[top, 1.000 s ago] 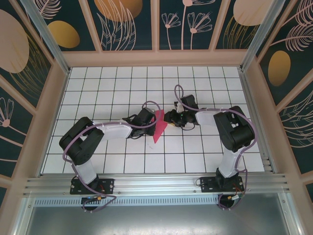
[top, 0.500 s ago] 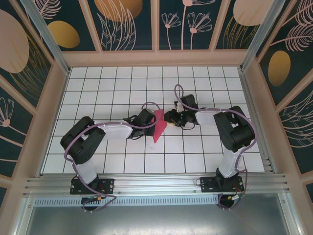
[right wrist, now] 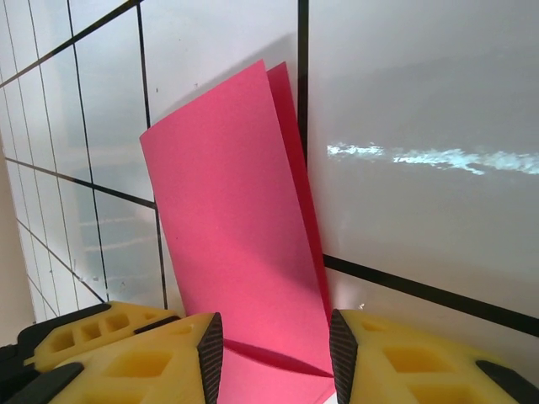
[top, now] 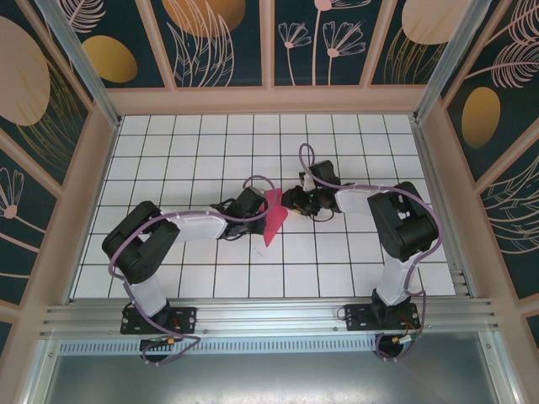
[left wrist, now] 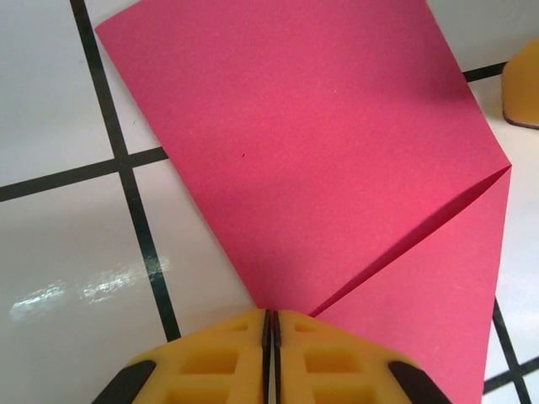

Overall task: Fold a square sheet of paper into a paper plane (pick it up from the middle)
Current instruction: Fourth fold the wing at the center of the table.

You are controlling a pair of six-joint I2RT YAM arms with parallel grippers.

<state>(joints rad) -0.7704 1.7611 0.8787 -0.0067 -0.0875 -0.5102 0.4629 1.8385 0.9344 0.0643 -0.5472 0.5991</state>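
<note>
The square sheet of paper (top: 274, 216) is folded into a narrow pink wedge at the table's middle, with its point toward the near edge. It has creased layers (left wrist: 320, 151) and one flap stands a little raised (right wrist: 236, 227). From the left, my left gripper (top: 263, 208) meets it low on the table. Its yellow jaws are shut together, and their tips (left wrist: 271, 316) sit on the paper's left edge. My right gripper (top: 289, 202) comes from the right and is open. Its two pads straddle the paper's raised end (right wrist: 274, 345) without squeezing it.
The floor is white tile with a black grid (top: 354, 269), walled by patterned panels on three sides. A metal rail (top: 269, 316) runs along the near edge by the arm bases. A yellow finger of the right gripper (left wrist: 524, 84) shows just beyond the paper.
The right gripper has edged slightly closer to the paper's far end. The paper and the left arm stay where they were.
</note>
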